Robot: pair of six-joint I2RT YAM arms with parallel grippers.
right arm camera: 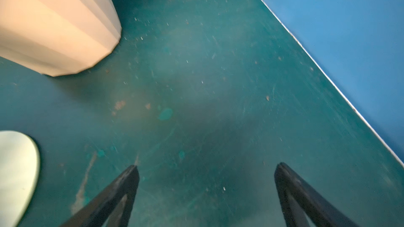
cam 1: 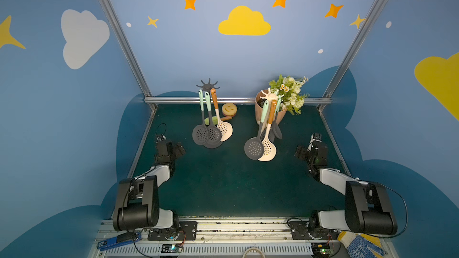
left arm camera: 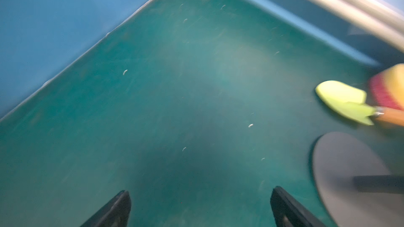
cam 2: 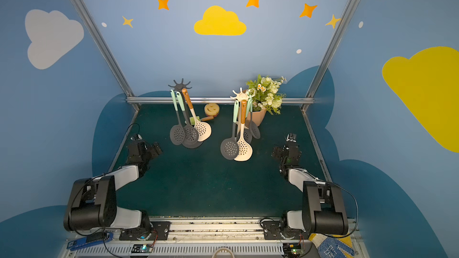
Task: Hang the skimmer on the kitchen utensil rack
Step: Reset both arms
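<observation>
Skimmers (cam 1: 213, 134) hang from two utensil racks in the middle of a dark green tabletop (cam 1: 223, 187), seen from above in both top views. Nearest the viewer, two robot arms sit folded at the front edge. The left pincer (cam 1: 180, 148) is low over bare tabletop on the left, jaws spread wide and empty; the left wrist view shows its black fingertips (left arm camera: 122, 201) well apart with only green surface between them. The right pincer (cam 1: 299, 152) mirrors it on the right, also wide open and holding nothing.

Further back, right of centre, a pale rack (cam 1: 270, 95) carries a dark grey skimmer (cam 1: 253, 148) with a mint handle and a cream skimmer (cam 1: 267, 148) with a wooden handle, side by side, with at least one more dark head partly hidden behind. Left of centre, a dark grey rack (cam 1: 208, 86) holds two dark skimmers with mint handles and a cream one with a wooden handle.

Behind the grey rack a green spatula (cam 1: 211, 120) lies flat beside a yellow smiley sponge (cam 1: 229, 109). A beige pot (cam 1: 257, 107) of white flowers (cam 1: 290, 90) stands just behind the pale rack, against the back rail
</observation>
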